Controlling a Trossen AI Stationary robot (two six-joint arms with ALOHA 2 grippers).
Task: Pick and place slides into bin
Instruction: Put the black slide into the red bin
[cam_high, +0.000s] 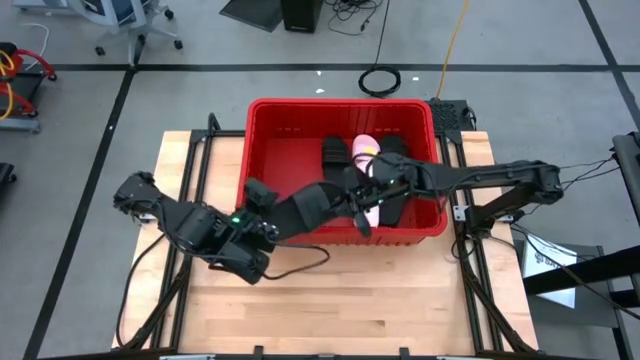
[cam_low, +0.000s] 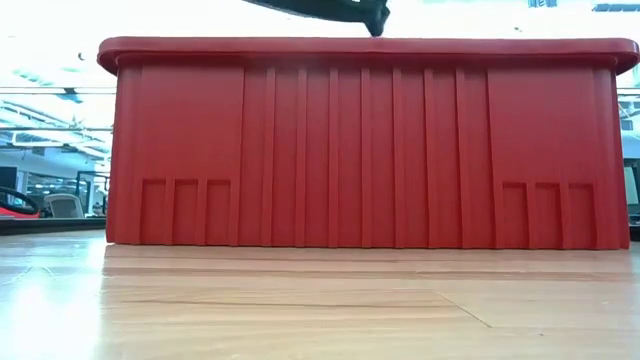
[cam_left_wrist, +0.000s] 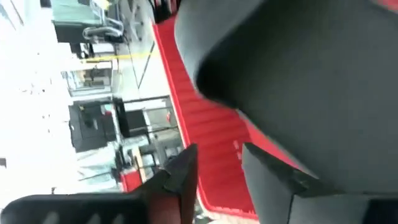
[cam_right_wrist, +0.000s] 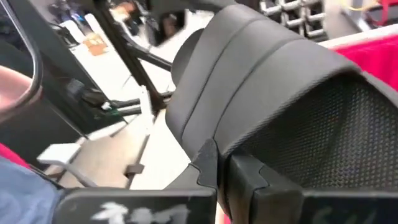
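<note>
The red bin (cam_high: 262, 150) stands at the table's far middle; its near wall (cam_low: 360, 150) fills the low view. Inside lie black slides (cam_high: 335, 155) and a pink slide (cam_high: 365, 148). Another black slide (cam_right_wrist: 267, 93) hangs over the bin's near part, between both grippers. My right gripper (cam_right_wrist: 227, 171), reaching in from the table's right (cam_high: 382, 190), is shut on it. My left gripper (cam_left_wrist: 217, 180), coming from the left (cam_high: 345, 207), stands open with the slide (cam_left_wrist: 298, 81) close over one finger (cam_left_wrist: 273, 186); the bin's wall shows through the gap. My right gripper pinches an edge of the black slide (cam_right_wrist: 217, 146), beside its wide strap, between its two fingers. It comes at it nearly level from the table's right. The slide is lifted clear, above the bin. I cannot tell whether my left gripper touches the slide.
Bare wooden table (cam_high: 350, 300) lies in front of the bin. Metal frame rails (cam_high: 200, 160) run along both sides of the table. The left arm (cam_low: 340, 10) crosses just above the bin's left rim.
</note>
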